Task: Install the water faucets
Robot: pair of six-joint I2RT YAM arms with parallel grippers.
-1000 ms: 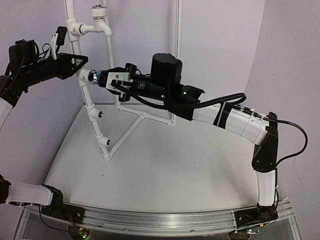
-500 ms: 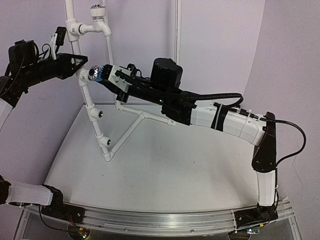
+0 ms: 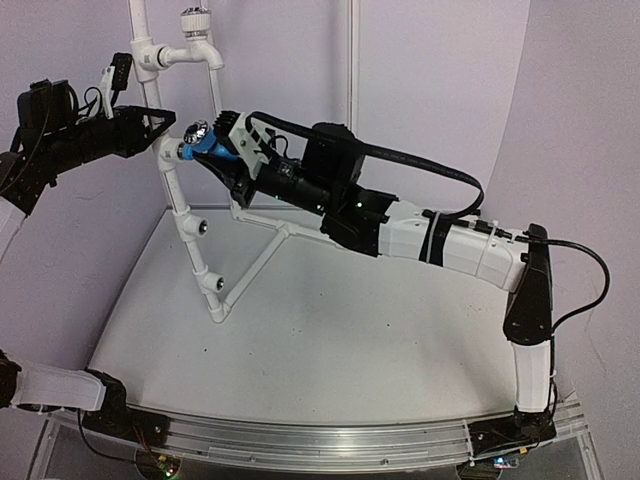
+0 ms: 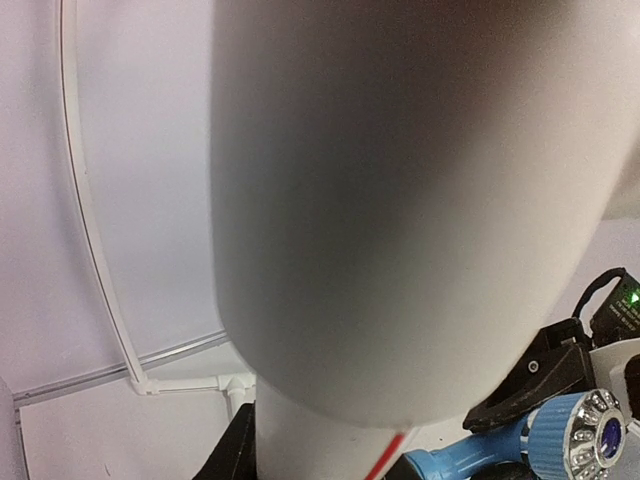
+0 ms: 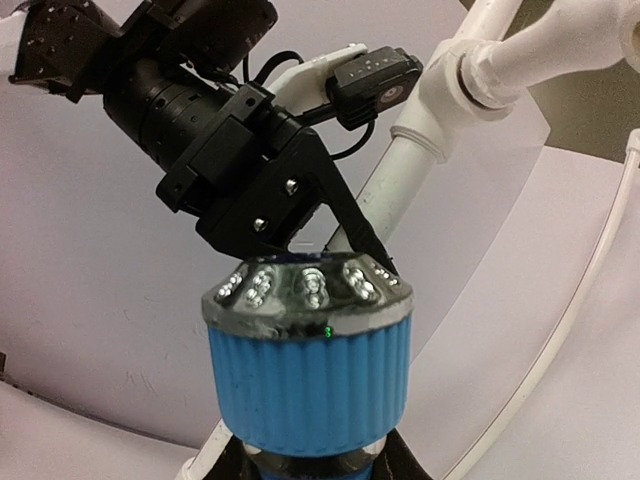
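The bright blue faucet (image 3: 200,140), with a silvery-topped ribbed knob, is held in my right gripper (image 3: 215,152), which is shut on it, right beside the left post of the white pipe frame (image 3: 190,240). In the right wrist view the knob (image 5: 310,380) fills the foreground between my fingers. My left gripper (image 3: 165,122) is shut on that post from the left. In the left wrist view the pipe (image 4: 400,200) fills the frame and the blue faucet (image 4: 560,440) shows at bottom right. The white faucet (image 3: 197,25) sits on the frame's upper branch.
The frame's left post has two round open side sockets (image 3: 201,228) lower down. Its foot bars (image 3: 290,232) rest on the white table (image 3: 350,340). White walls stand close behind, and a thin white rail (image 3: 352,60) runs up the back wall.
My right gripper has risen a little and tilted with the blue faucet, turning its knob from left to up-left beside the post by my left gripper. The left arm has not moved.
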